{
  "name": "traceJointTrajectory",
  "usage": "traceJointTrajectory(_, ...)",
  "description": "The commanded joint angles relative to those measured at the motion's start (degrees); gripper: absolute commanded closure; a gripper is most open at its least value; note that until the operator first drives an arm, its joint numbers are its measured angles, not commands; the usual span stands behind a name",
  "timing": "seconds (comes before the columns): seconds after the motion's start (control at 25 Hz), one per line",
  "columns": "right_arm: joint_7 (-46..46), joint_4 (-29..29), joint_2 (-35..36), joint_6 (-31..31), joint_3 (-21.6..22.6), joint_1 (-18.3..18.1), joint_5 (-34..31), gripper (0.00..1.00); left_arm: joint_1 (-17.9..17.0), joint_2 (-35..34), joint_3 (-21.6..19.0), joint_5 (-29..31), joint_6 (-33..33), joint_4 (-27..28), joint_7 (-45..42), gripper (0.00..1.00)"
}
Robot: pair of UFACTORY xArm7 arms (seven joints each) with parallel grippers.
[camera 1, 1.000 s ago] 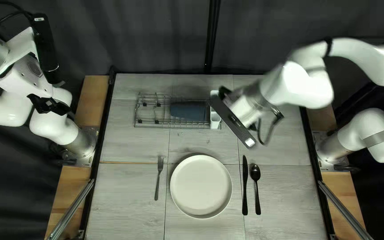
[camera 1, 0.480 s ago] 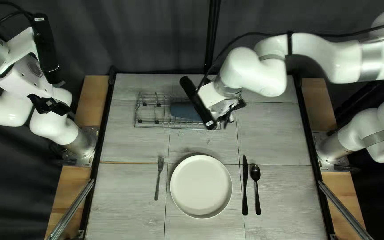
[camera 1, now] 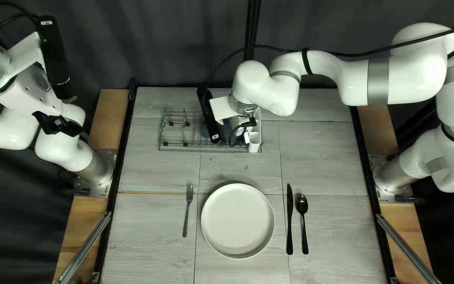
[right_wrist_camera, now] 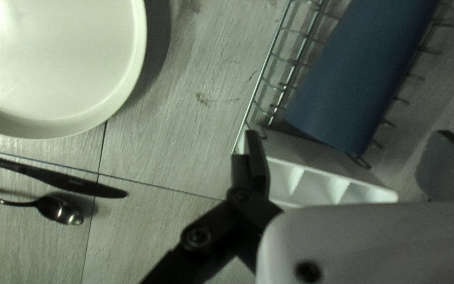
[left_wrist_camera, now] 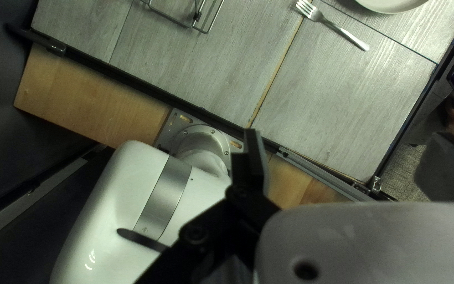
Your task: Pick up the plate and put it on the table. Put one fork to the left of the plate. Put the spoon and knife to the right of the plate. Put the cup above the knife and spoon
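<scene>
With our right fingers (right_wrist_camera: 259, 164) wide open and empty, we should straddle the blue cup (right_wrist_camera: 361, 73) ahead of them in the wire rack (right_wrist_camera: 296, 63), squeeze gently, and lift straight up, clear of the wires.

The plate (right_wrist_camera: 53, 63) looks glossy, the spoon (right_wrist_camera: 59, 208) shiny metal, the cup (right_wrist_camera: 363, 79) smooth and matt

Plate (camera 1: 237, 221): round, off-white, raised rim, flat on the worktop (camera 1: 153, 242), near half. Fork (camera 1: 187, 211): silver, left of plate, tines far, handle near. Knife (camera 1: 289, 221): metal, right of plate, tip far. Spoon (camera 1: 302, 206): shiny metal, just right of knife, bowl far. None touching. Cup (right_wrist_camera: 369, 73): blue, on its side in wire rack (camera 1: 174, 149), far side.
</scene>
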Motion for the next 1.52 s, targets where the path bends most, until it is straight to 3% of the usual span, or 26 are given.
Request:
traceJointTrajectory(0.04, 5.6, 9.8, 9.3, 2.4, -0.5, -3.5, 3.7, 0.0, 0.0, 0.0, 0.0, 0.0, 0.0, 0.0, 0.0, 0.0)
traceJointTrajectory(0.2, 12.4, 17.0, 15.8, 5.2, -1.3, -4.4, 5.0, 0.0, 0.0, 0.0, 0.0, 0.0, 0.0, 0.0, 0.0, 0.0)
traceJointTrajectory(0.36, 15.1, 18.2, 17.8, 5.3, -1.3, -4.5, 5.8, 0.0, 0.0, 0.0, 0.0, 0.0, 0.0, 0.0, 0.0, 0.0)
traceJointTrajectory(1.2, 13.8, 15.2, 20.9, 2.3, -0.4, -6.5, 7.7, 0.0, 0.0, 0.0, 0.0, 0.0, 0.0, 0.0, 0.0, 0.0)
traceJointTrajectory(1.24, 13.7, 15.0, 20.9, 2.2, -0.4, -6.5, 7.7, 0.08, 0.0, 0.0, 0.0, 0.0, 0.0, 0.0, 0.0, 0.0)
traceJointTrajectory(1.28, 13.7, 14.7, 20.9, 2.0, -0.4, -6.5, 7.7, 0.23, 0.0, 0.0, 0.0, 0.0, 0.0, 0.0, 0.0, 0.0)
traceJointTrajectory(1.32, 13.7, 14.7, 20.9, 2.0, -0.4, -6.5, 7.7, 1.0, 0.0, 0.0, 0.0, 0.0, 0.0, 0.0, 0.0, 0.0)
traceJointTrajectory(1.52, 15.3, 13.3, 18.2, 3.0, -1.4, -4.8, 6.4, 1.0, 0.0, 0.0, 0.0, 0.0, 0.0, 0.0, 0.0, 0.0)
